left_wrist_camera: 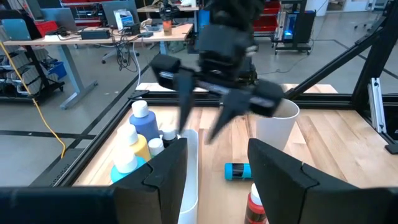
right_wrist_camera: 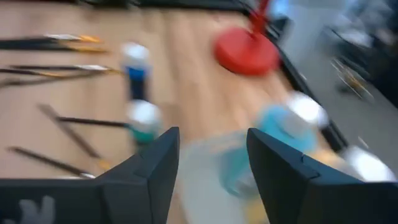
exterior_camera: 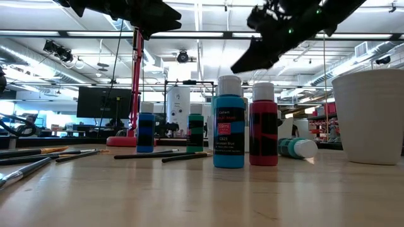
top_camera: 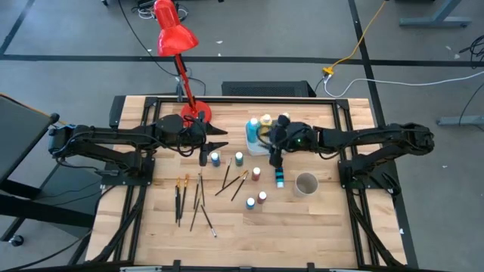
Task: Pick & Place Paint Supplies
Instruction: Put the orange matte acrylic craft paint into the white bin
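Note:
A white tub (top_camera: 255, 141) near the far edge holds several upright bottles (left_wrist_camera: 142, 127). On the table stand a blue bottle (top_camera: 215, 159), a teal one (top_camera: 239, 159), a red one (top_camera: 256, 174) and two nearer ones (exterior_camera: 228, 123) (exterior_camera: 263, 126). A teal bottle (top_camera: 280, 180) lies on its side. Thin brushes (top_camera: 198, 198) lie flat toward the near left. My right gripper (top_camera: 276, 157) (left_wrist_camera: 205, 106) hangs open in the air over the tub. My left gripper (top_camera: 218, 139) (left_wrist_camera: 217, 162) is open and raised, left of the tub.
A white cup (top_camera: 306, 183) (exterior_camera: 372, 116) stands right of the lying bottle. The red desk lamp's base (top_camera: 196, 115) sits at the far edge behind my left gripper, its head (top_camera: 173, 34) beyond the table. Bare wood shows along the near edge and right side.

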### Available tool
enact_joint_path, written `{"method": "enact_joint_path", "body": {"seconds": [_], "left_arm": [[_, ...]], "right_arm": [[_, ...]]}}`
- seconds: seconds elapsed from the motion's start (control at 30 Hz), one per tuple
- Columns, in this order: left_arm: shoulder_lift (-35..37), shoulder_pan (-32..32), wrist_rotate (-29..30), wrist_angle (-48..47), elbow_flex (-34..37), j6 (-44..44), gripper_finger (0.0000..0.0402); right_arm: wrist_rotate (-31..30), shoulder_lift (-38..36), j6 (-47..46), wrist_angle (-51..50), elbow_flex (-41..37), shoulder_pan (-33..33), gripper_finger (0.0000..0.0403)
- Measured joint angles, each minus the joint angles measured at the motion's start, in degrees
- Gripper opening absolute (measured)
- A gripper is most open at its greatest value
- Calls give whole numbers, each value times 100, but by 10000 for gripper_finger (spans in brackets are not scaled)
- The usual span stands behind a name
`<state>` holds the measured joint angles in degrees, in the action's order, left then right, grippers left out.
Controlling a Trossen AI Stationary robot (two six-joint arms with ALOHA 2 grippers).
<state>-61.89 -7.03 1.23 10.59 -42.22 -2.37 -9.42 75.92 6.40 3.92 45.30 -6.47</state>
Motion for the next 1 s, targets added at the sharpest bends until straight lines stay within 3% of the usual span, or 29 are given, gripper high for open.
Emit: {"method": "enact_joint_path", "body": {"seconds": [0.33, 0.5, 0.7, 1.0], "left_arm": [[0, -2, 0, -2, 0, 19, 178], [0, -1, 0, -22, 0, 22, 178], [-2, -1, -2, -49, 0, 109, 178], [-2, -2, -2, -63, 0, 111, 178]], "right_arm": [[597, 237, -931, 111, 4, 693, 242], [566, 731, -1152, 127, 2, 971, 238], [118, 1265, -1301, 179, 2, 1042, 238], [127, 1427, -1388, 168, 0, 1044, 218]]}}
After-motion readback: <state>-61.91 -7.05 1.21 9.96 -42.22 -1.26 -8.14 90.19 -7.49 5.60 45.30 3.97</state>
